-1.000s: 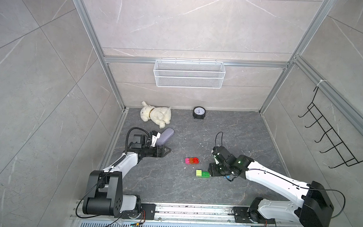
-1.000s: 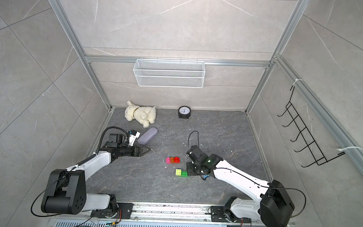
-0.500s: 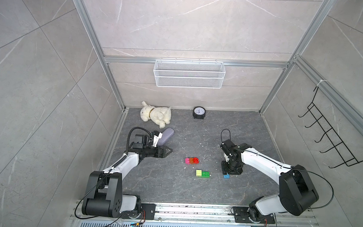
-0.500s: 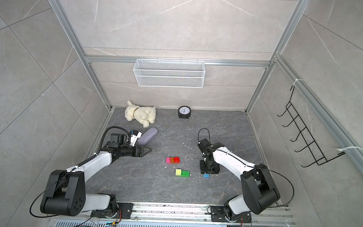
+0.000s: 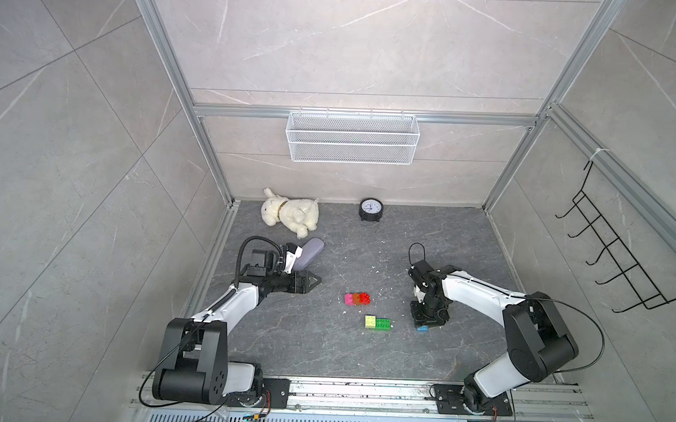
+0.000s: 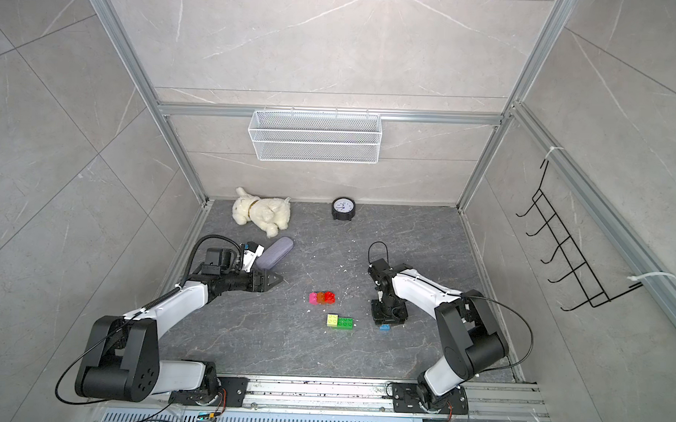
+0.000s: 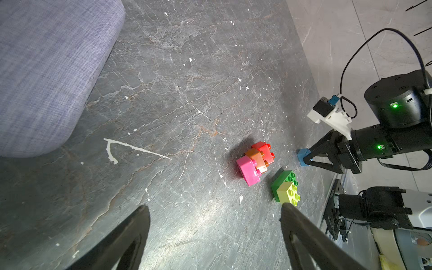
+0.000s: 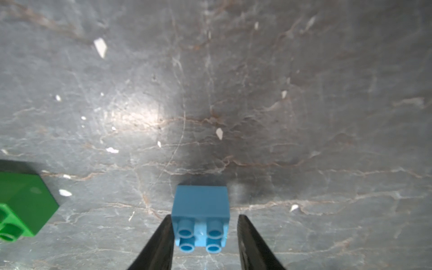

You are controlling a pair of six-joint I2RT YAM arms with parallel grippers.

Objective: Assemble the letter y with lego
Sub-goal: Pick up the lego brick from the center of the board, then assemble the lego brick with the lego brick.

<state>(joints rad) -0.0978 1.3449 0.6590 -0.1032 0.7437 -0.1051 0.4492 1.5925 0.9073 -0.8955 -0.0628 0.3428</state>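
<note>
The lego lies in three spots on the dark floor. A pink, orange and red cluster (image 5: 357,298) (image 6: 322,297) (image 7: 254,163) lies on its side. Nearer the front, a yellow-green brick (image 5: 371,321) (image 7: 289,194) is joined to a green one (image 5: 382,323) (image 8: 21,203). A lone blue brick (image 5: 422,328) (image 6: 384,327) (image 8: 200,210) lies studs sideways. My right gripper (image 5: 425,322) (image 8: 204,217) points down and straddles it: one finger touches, the other stands a little off. My left gripper (image 5: 316,280) (image 7: 214,207) hovers wide open and empty, left of the cluster. No assembled letter y shows.
A lilac oblong case (image 5: 308,253) lies just behind my left wrist. A white plush dog (image 5: 290,216) and a black clock (image 5: 370,210) sit by the back wall. A wire basket (image 5: 352,138) hangs on that wall, and black hooks (image 5: 613,260) on the right wall.
My right arm has swung right, away from the green brick, and come down over the blue brick with its jaws narrowing round it. The left arm has stayed put.
</note>
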